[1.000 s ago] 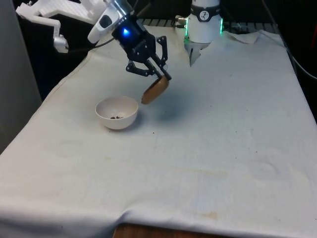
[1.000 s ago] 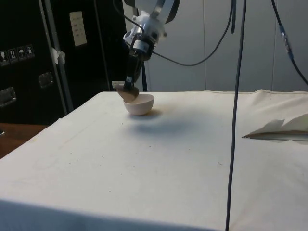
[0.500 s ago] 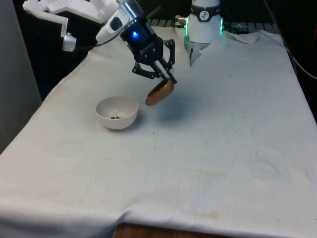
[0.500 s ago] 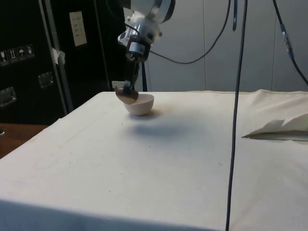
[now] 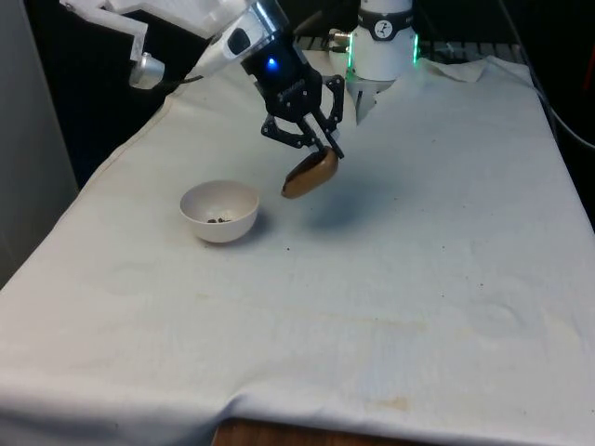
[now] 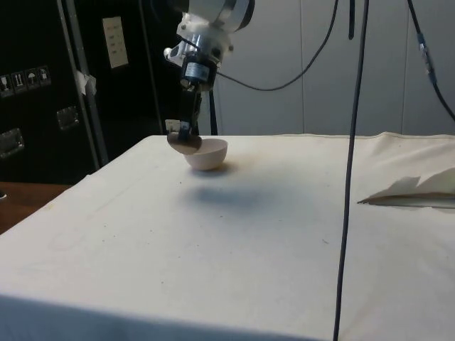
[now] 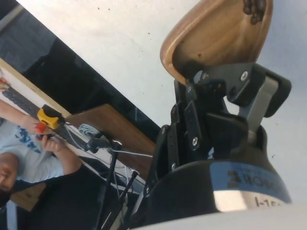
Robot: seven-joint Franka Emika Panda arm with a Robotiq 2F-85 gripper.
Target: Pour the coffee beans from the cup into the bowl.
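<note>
My black gripper (image 5: 319, 149) is shut on the rim of a small brown wooden cup (image 5: 310, 174), held tilted in the air above the cloth, to the front view's right of the bowl. The white bowl (image 5: 219, 211) sits on the table with a few dark coffee beans (image 5: 218, 220) at its bottom. In the wrist view the cup (image 7: 220, 33) shows its inside, with a few beans (image 7: 254, 8) clinging near its far edge, and the gripper (image 7: 199, 76) clamps its rim. In the side view the cup (image 6: 187, 145) hangs just in front of the bowl (image 6: 207, 154).
The white cloth (image 5: 390, 269) covers the whole table. The robot's white base (image 5: 383, 42) stands at the far end. A crumpled fold of cloth (image 6: 416, 190) lies at the side view's right. A person (image 7: 29, 148) holding a controller shows beyond the table edge in the wrist view.
The gripper has carried the tilted cup away from the bowl, towards the front view's right. The bowl has not moved.
</note>
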